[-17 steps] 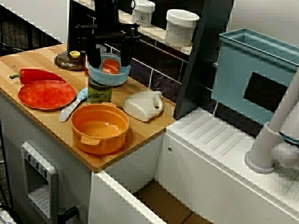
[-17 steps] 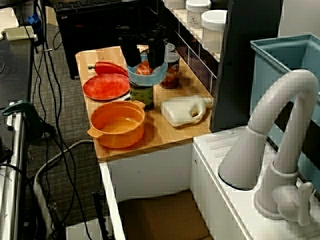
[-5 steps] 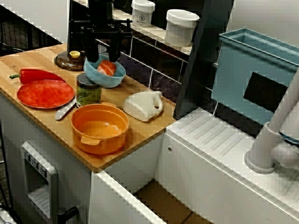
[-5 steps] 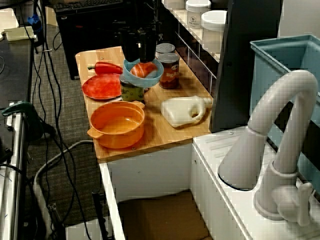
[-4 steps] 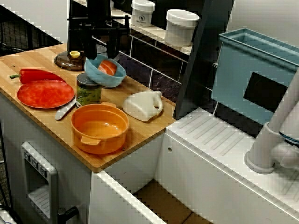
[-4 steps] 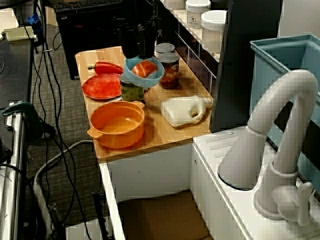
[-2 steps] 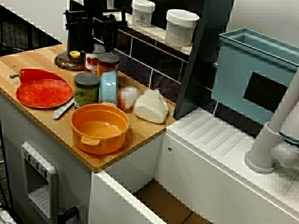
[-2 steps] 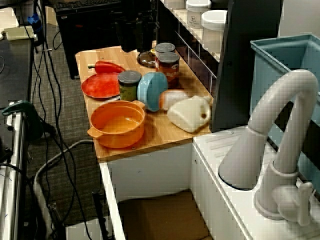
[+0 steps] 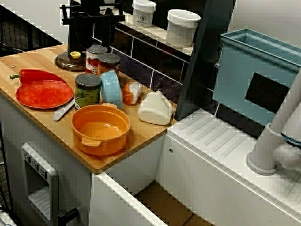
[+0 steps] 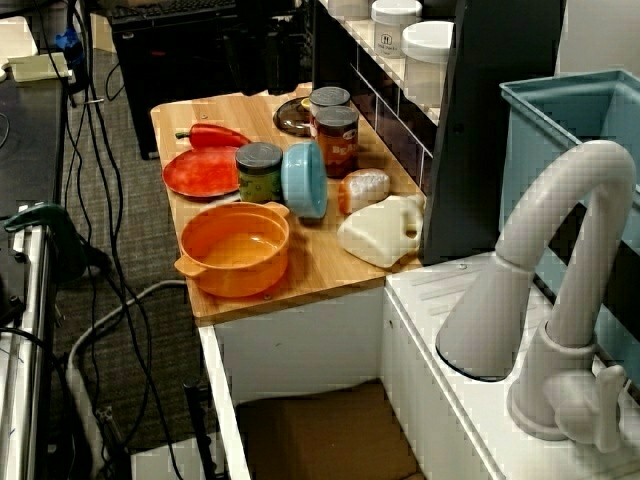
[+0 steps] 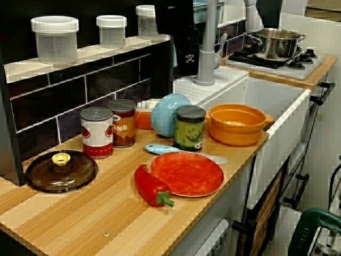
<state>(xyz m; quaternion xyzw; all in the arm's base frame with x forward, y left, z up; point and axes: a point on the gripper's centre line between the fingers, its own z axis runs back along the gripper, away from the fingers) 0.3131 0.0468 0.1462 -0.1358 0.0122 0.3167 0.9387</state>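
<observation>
The gripper (image 9: 91, 37) hangs released and empty, above the counter. The blue bowl (image 9: 111, 88) stands on edge against the green jar (image 9: 87, 92), with an orange-and-white food piece (image 9: 132, 93) beside it. Judged step: clear of contact. A regrasp would call for a descent onto the bowl's rim.

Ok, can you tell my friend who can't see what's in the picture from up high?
A blue bowl lies tipped on its side on a wooden counter, between a green jar and an orange-and-white piece of food. The black tool hangs open over the counter's back; an orange pot sits in front.
</observation>
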